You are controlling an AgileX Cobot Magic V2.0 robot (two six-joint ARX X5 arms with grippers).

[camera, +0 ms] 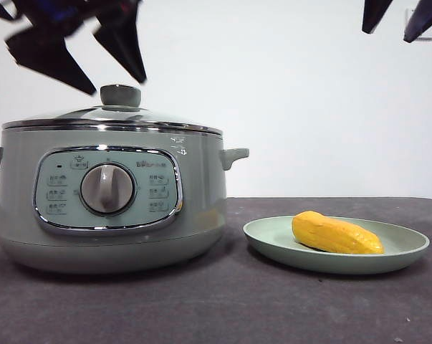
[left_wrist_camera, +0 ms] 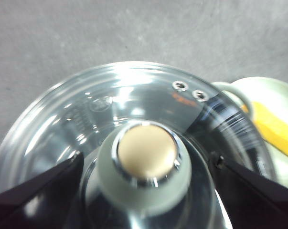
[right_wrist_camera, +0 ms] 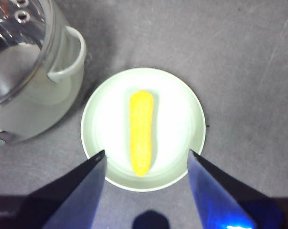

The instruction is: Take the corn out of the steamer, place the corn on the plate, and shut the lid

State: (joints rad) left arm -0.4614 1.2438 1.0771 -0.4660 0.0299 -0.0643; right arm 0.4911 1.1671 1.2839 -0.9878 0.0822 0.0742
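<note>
The steamer [camera: 108, 201] stands at the left with the glass lid [camera: 112, 118] seated on its rim. My left gripper [camera: 94, 61] hovers just above the lid's knob [camera: 120, 95], jaws open and apart from it; in the left wrist view the knob [left_wrist_camera: 146, 162] sits between the spread jaws of the left gripper [left_wrist_camera: 146, 164]. The corn [camera: 336, 234] lies on the pale green plate [camera: 273, 240] at the right. My right gripper [right_wrist_camera: 146, 160] is open and empty, high above the plate [right_wrist_camera: 182, 105] and the corn [right_wrist_camera: 141, 131].
The dark grey table [camera: 223, 308] runs under everything. The steamer's side handle [camera: 233, 155] sticks out toward the plate. A white wall stands behind.
</note>
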